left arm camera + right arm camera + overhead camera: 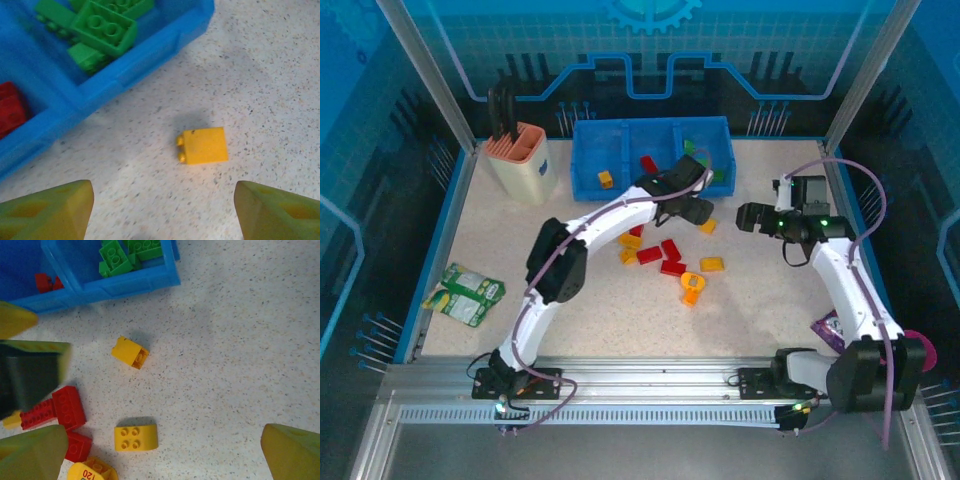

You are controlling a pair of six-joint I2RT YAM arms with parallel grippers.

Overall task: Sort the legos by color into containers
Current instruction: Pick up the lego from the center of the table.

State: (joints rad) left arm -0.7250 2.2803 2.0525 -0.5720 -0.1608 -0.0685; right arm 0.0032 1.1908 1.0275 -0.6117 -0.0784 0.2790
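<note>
left gripper (165, 212) hangs empty, fingers spread; right gripper (162, 455) is spread wide too. just ahead on the table (260, 75) lies a yellow brick (202, 145), likely light, hard and slick: pinch its flat sides. beyond it, the blue tray (130, 60) holds green bricks (102, 27).

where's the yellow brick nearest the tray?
Left wrist view: yellow brick on the table, just outside the blue tray compartment holding green bricks, beneath the open left gripper.

Glossy plastic legos (202, 145); speckled matt table (270, 75)
</note>
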